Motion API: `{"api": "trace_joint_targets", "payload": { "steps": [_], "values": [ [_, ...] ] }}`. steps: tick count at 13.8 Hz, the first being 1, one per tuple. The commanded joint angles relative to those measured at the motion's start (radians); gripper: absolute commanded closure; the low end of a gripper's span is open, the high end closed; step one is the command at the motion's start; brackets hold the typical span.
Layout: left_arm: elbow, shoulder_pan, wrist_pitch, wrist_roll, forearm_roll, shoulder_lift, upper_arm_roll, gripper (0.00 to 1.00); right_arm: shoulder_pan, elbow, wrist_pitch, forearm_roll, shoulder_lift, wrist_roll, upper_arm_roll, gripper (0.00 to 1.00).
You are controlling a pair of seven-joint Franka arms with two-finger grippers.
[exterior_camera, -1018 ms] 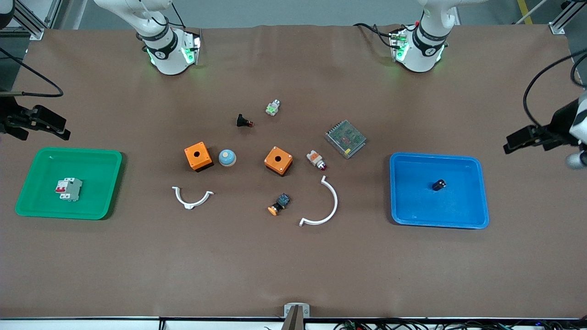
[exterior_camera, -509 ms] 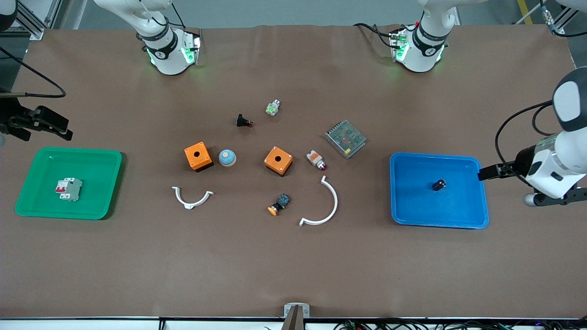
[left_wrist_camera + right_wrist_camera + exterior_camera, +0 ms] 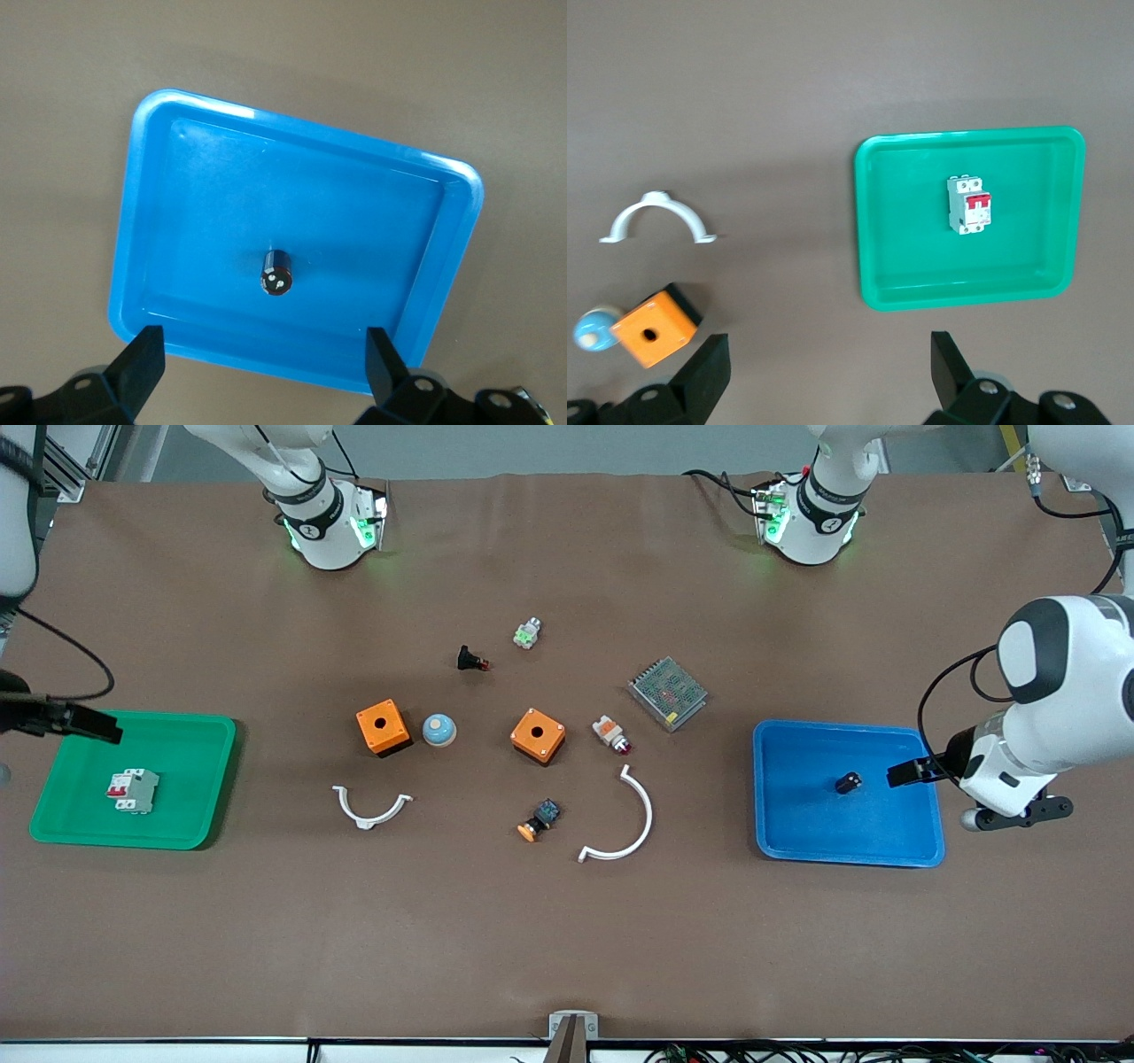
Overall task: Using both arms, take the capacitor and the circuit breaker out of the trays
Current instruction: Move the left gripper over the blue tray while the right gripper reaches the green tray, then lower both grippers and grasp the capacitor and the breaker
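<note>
Capacitor (image 3: 848, 782) lies mid blue tray (image 3: 797, 841); circuit breaker (image 3: 133, 790) mid green tray (image 3: 62, 834). Left claw (image 3: 905, 772) hangs released over the blue tray, right claw (image 3: 89, 724) released over the green tray's rim. Capacitor looks light, round, prone to roll — pinch across its barrel. Breaker rigid, blocky — grip its flat sides.

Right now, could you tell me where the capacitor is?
The capacitor lies in the blue tray, near its middle, toward the left arm's end of the table.
</note>
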Motion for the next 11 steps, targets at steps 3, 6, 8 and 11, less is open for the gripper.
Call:
{"api": "trace_joint_targets", "payload": {
  "steps": [3,6,8,11],
  "values": [
    [-0.148,0.000,0.151,-0.021,0.015,-0.030,-0.007,0.00,-0.115,0.038,0.078,-0.017,0.127,-0.193,0.012,0.00],
    [-0.233,0.002,0.243,-0.019,0.015,-0.030,-0.007,0.00,-0.178,0.040,0.141,-0.017,0.193,-0.326,0.012,0.00],
    [-0.296,0.002,0.312,-0.019,0.015,-0.030,-0.007,0.00,-0.211,0.040,0.173,-0.017,0.228,-0.368,0.012,0.00],
    [-0.358,0.003,0.396,-0.018,0.015,-0.013,-0.007,0.03,-0.257,0.038,0.260,-0.008,0.280,-0.475,0.012,0.00]
  ]
}}
